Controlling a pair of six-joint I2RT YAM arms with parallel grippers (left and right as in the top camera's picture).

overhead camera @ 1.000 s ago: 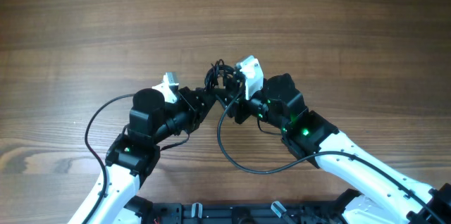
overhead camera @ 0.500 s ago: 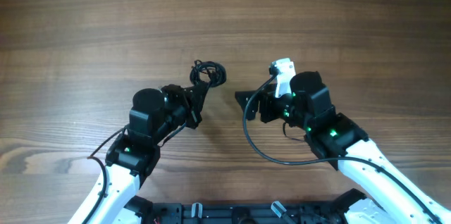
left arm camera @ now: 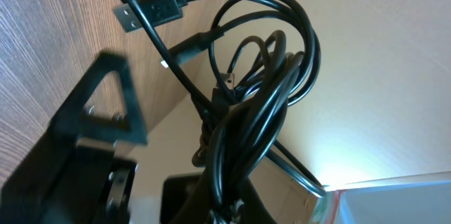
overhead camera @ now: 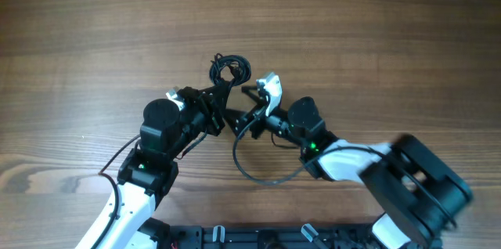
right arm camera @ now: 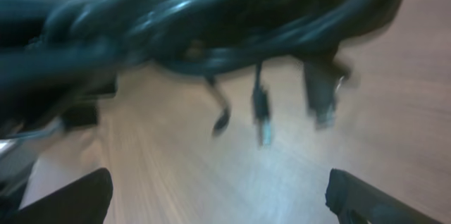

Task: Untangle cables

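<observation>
On the wooden table (overhead camera: 376, 30), which filled the overhead view, the two arms were seen reaching inward toward each other; the left arm (overhead camera: 160, 135) was set lower left, and the right arm (overhead camera: 344, 159) lower right, its rear part blurred. No container was to be seen in any view.

Between the arms, lifted off the table near its middle, the cables (overhead camera: 229, 69) were found bunched in a small looped knot. The bundle was pinched at its lower end by the left gripper (overhead camera: 220, 92), whose fingers were pressed together on it; in the left wrist view the loops (left arm camera: 261, 90) were seen fanning up and away from that grip.

The right gripper (overhead camera: 247, 105) was placed just beside the bundle, on its right and a little nearer the robot; nothing was held by it, and its fingers (right arm camera: 77, 196) were spread wide. In the blurred right wrist view the bundle (right arm camera: 211, 20) was stretched crosswise ahead of the spread fingers, its long axis running side to side, so it was judged that a forward reach would be needed before the strands could be taken.

Smallest were the plugs: a flat USB plug (left arm camera: 144, 9) was seen jutting from the top of the loops, and several small plug ends (right arm camera: 262, 122) were seen hanging free toward the table.
</observation>
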